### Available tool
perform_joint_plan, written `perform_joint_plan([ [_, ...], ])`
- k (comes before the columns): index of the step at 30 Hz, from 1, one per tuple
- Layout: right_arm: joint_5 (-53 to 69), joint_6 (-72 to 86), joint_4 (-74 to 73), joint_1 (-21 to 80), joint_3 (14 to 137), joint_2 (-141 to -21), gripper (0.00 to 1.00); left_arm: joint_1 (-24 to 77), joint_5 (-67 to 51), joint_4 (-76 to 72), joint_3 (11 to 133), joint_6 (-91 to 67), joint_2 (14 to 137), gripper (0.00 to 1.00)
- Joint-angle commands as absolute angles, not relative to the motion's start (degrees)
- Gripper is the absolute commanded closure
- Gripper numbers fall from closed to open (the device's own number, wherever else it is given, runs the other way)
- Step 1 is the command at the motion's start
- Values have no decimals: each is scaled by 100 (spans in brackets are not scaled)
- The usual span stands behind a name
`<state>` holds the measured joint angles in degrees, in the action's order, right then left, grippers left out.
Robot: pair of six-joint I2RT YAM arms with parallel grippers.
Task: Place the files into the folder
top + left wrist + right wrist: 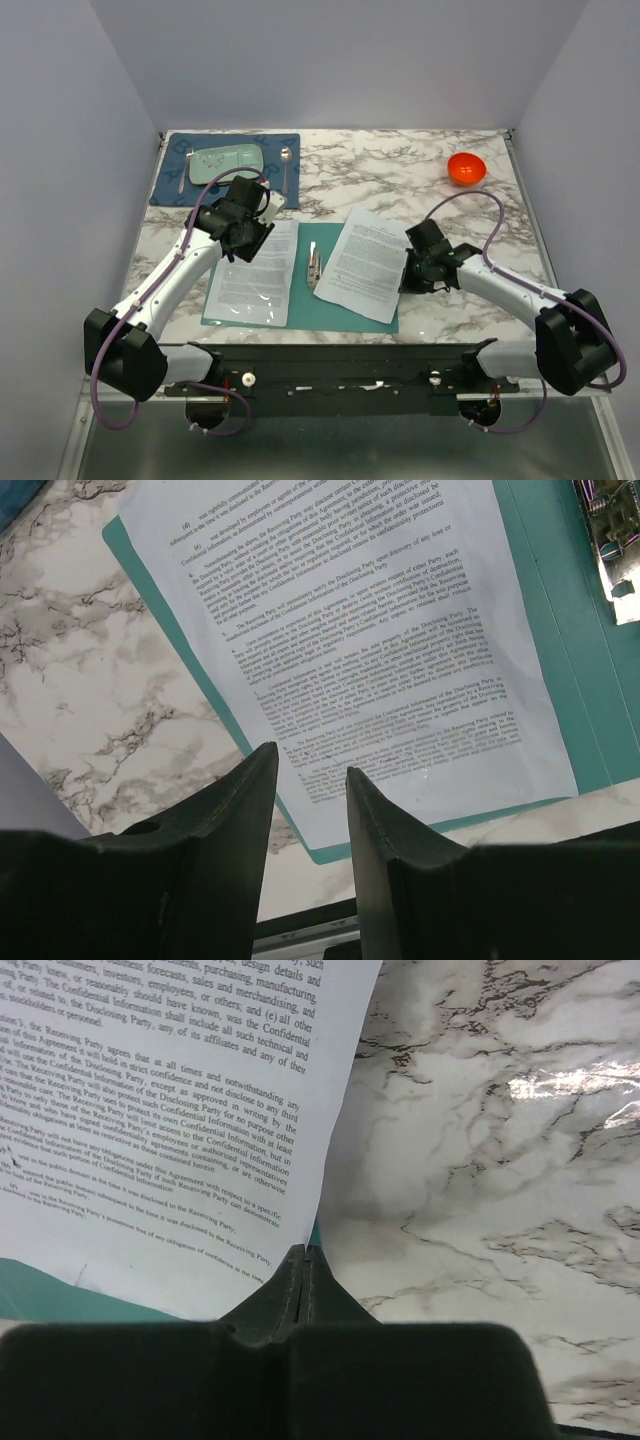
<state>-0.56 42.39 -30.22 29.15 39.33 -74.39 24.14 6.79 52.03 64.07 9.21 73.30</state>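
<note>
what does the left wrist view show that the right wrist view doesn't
Only the left wrist view: the open left gripper hovering over a printed sheet that lies flat on the teal folder, plus the metal clip at the upper right. Only the right wrist view: the shut right gripper, its tips at the corner of another sheet; whether it pinches the paper is unclear. Both: the teal folder, dense black print and the marble table.

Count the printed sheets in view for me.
2. The left sheet lies on the left half of the folder; the right sheet sits tilted over its right half. More may be hidden underneath either.
</note>
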Motion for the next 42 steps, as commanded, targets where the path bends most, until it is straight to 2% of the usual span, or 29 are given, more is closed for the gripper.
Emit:
perform_joint_plan([
  [1, 121, 3342, -3612, 2918, 4263, -7409, 99, 2452, 703, 5265, 6425, 949, 7304, 54],
  [9, 457, 2725, -3761, 3251, 4499, -7619, 99, 2452, 730, 5256, 6460, 967, 7330, 54],
  [26, -483, 2101, -4552, 3691, 5414, -8323, 99, 2452, 756, 5265, 6478, 967, 7356, 54],
  [42, -888, 1925, -4553, 4025, 5853, -9061, 99, 2452, 817, 5265, 6407, 1002, 7277, 54],
])
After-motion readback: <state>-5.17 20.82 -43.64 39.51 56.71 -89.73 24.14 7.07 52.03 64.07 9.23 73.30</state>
